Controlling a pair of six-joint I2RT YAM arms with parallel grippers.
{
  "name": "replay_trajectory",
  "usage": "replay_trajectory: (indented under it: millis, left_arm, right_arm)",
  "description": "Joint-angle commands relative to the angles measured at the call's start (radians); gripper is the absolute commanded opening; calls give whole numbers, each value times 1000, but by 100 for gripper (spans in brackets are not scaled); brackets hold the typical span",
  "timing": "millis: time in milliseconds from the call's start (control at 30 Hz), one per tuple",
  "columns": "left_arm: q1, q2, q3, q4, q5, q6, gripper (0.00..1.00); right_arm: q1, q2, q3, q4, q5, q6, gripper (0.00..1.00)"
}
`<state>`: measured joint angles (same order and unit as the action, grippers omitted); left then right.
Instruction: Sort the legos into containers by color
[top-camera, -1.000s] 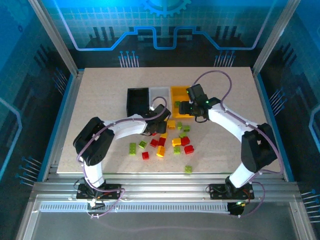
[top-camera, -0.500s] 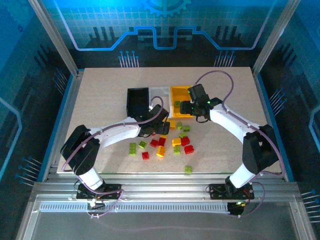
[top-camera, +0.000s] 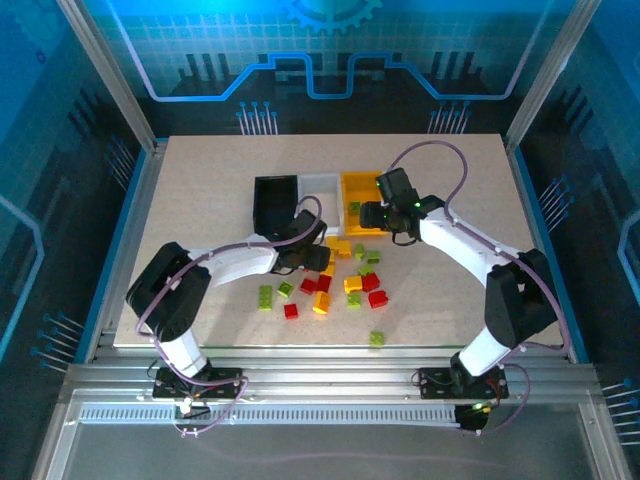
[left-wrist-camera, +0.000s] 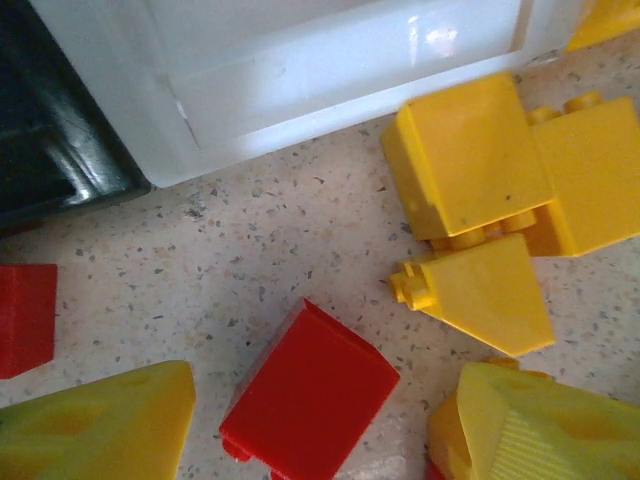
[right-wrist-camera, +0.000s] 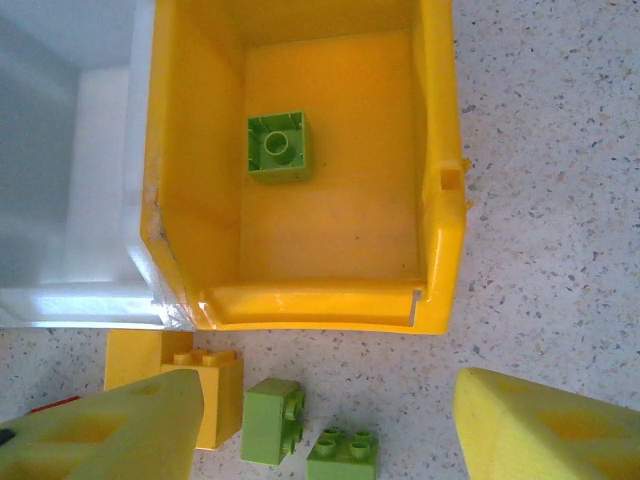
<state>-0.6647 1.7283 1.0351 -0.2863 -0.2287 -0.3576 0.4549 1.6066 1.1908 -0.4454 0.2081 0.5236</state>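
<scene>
In the left wrist view a red brick (left-wrist-camera: 310, 395) lies on the table between my left gripper's (left-wrist-camera: 320, 425) open fingers, with a gap on each side. Yellow bricks (left-wrist-camera: 470, 160) lie just ahead of it, against the white bin (left-wrist-camera: 300, 70); the black bin (left-wrist-camera: 50, 150) is at its left. My right gripper (right-wrist-camera: 325, 430) hangs open over the near edge of the yellow bin (right-wrist-camera: 440, 200), which holds one green brick (right-wrist-camera: 278, 145). Two green bricks (right-wrist-camera: 270, 420) lie on the table below its fingers. From above, the left gripper (top-camera: 310, 255) is at the pile's far-left edge.
The loose pile of red, yellow and green bricks (top-camera: 340, 280) lies mid-table in front of the three bins. One green brick (top-camera: 376, 339) sits alone near the front edge. A yellow brick (right-wrist-camera: 205, 385) rests by the right gripper's left finger.
The left arm swung its elbow out to the left and partly back, and its gripper shifted slightly left at the pile's edge. The right arm has not moved.
</scene>
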Motion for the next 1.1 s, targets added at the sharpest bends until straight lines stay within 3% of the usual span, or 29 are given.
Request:
replay_trajectory:
  millis: [0, 267, 533, 833, 900, 1067]
  left_arm:
    - [14, 21, -7, 15, 9, 19, 71]
    - [18, 58, -6, 4, 41, -2, 65]
    - [15, 63, -12, -18, 17, -22, 46]
    - [-21, -91, 19, -99, -29, -100, 21]
    - [-12, -137, 45, -129, -59, -135, 17]
    - [88, -189, 136, -216, -145, -222, 17]
  right_arm:
    - [-8, -2, 10, -18, 12, 14, 68]
    - [-9, 9, 27, -24, 13, 10, 68]
    - [-9, 19, 32, -22, 11, 15, 68]
    - [-9, 11, 32, -19, 5, 19, 68]
    - [-9, 5, 29, -17, 3, 21, 68]
    - [-6, -10, 3, -9, 1, 26, 68]
